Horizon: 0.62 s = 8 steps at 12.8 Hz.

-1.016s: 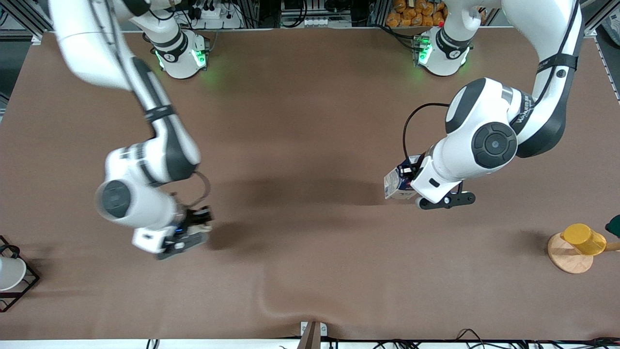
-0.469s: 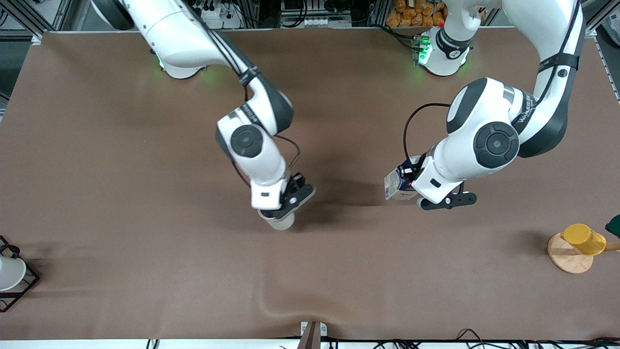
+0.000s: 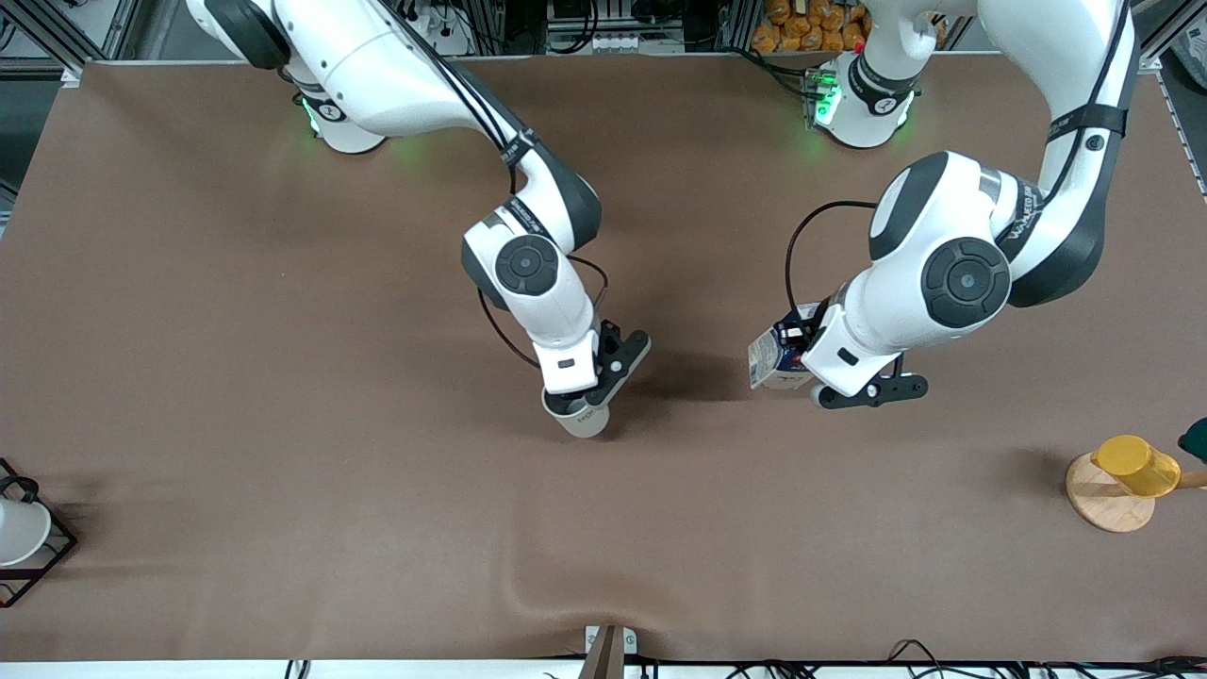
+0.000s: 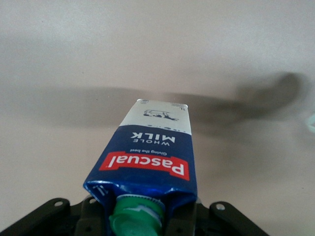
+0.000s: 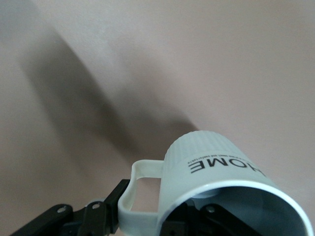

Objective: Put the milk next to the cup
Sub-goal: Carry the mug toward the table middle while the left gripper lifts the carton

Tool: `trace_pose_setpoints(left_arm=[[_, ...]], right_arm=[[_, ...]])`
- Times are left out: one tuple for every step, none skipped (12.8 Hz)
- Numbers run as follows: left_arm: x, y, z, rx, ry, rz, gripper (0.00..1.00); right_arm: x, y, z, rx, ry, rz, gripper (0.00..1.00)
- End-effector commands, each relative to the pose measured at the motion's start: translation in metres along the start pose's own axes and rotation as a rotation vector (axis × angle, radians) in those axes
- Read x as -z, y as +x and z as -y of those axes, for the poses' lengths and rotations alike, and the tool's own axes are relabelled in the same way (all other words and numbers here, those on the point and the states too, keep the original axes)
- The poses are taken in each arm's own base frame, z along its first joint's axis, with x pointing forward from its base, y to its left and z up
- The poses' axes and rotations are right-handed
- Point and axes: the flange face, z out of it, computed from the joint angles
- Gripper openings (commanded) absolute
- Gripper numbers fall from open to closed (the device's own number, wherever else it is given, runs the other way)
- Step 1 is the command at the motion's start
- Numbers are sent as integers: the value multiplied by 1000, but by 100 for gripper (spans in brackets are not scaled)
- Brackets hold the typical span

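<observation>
My right gripper [image 3: 581, 404] is shut on the off-white cup [image 3: 586, 422] and holds it low over the middle of the brown table [image 3: 283, 377]. In the right wrist view the cup [image 5: 216, 179] shows its ribbed wall, its grey inside and its handle [image 5: 140, 194], with my right gripper [image 5: 189, 223] clamped on its rim. My left gripper [image 3: 800, 351] is shut on the milk [image 3: 768, 361] and holds it tilted over the table, toward the left arm's end from the cup. In the left wrist view the dark blue milk carton [image 4: 152, 157] and its green cap [image 4: 135, 219] sit between the jaws of my left gripper [image 4: 142, 223].
A yellow cup [image 3: 1136, 465] lies on a round wooden stand [image 3: 1103, 505] at the left arm's end. A white cup [image 3: 17, 530] sits in a black wire rack [image 3: 57, 552] at the right arm's end. The table cloth has a wrinkle [image 3: 528, 585] near the front edge.
My right arm has swung from the right arm's end to the middle of the table with the cup in its gripper. The left arm and the milk have not moved.
</observation>
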Motion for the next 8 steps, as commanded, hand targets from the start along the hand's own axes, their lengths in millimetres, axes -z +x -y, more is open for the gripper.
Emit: trace_pose_setpoints(left_arm=[[5,0,-1,20,-13,12,40],[4,0,0,22,-12,13,40],[5,0,0,22,-13,12,40],[4,0,0,22,-12,13,40],[4,0,0,22,-12,13,40],[4,-1,-1,20,-12,13,40],[4,-1,-1,20,-13,14,40],[5,0,-1,20,-14,13,40]], right_arm=[[-29,17,5,-107,39,-44,14],[-36,18,9,-123,37,-57,15],[-39,20,14,-129,35,-75,25],[-41,19,14,-133,36,-72,78],[-39,20,14,-135,37,-71,100],[-34,21,15,-136,37,-74,100],[-23,24,17,-142,39,-86,100],[-12,28,21,-147,42,-101,100]])
